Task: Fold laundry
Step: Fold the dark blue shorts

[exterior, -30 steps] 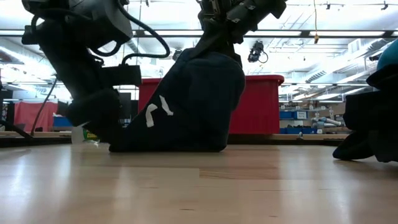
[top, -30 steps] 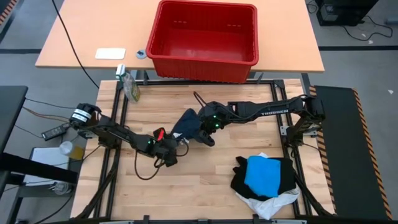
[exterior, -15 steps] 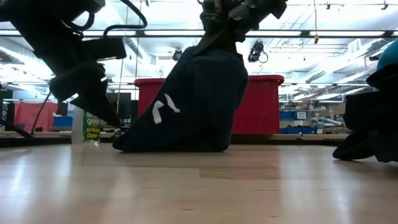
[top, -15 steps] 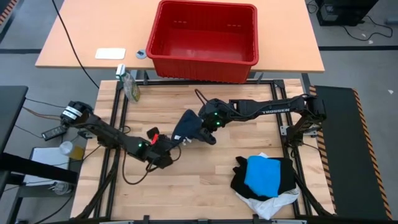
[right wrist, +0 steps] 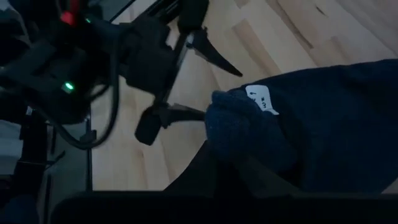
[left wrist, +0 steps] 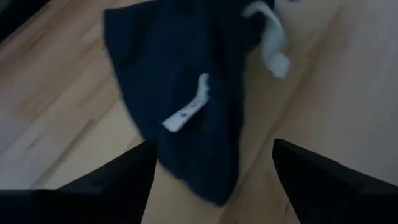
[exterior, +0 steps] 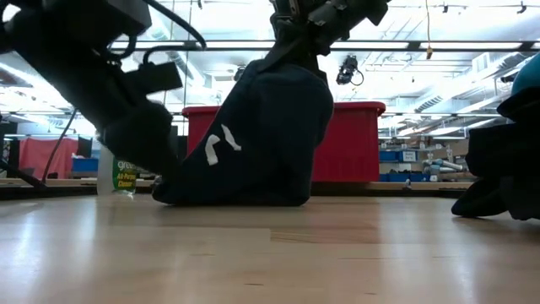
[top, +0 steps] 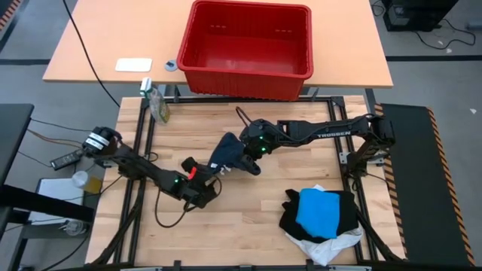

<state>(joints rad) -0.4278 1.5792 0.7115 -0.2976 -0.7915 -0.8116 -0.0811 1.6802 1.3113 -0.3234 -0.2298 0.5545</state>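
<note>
A dark navy garment [top: 226, 150] with white labels [left wrist: 186, 112] hangs from my right gripper [top: 242, 150], which is shut on its top near the table's middle. Its lower end [exterior: 236, 192] rests on the wood. My left gripper [top: 214, 175] stands open at that lower end from the left. In the left wrist view its fingers [left wrist: 124, 174] flank the cloth's lower corner, and I cannot tell whether they touch it. A pile of laundry [top: 320, 214] lies at the near right: a bright blue piece on black, with white beneath. My right gripper holds the navy garment by a bunched part at its top [exterior: 295, 63], coming slanting down from the table's right. The bunched cloth [right wrist: 249, 130] hides the fingertips. The garment hangs below the hold like a tent, with its lower end on the table.
A red plastic basket [top: 248, 45] stands on the far table beyond the work surface. A small green-labelled bottle [top: 157, 104] stands at the far left corner. Bare wood lies between the navy garment and the pile, and along the near edge.
My left gripper rose a little by the navy garment's lower end, rolling its wrist on the way. The garment has stayed hanging from my right gripper, lower end on the table.
</note>
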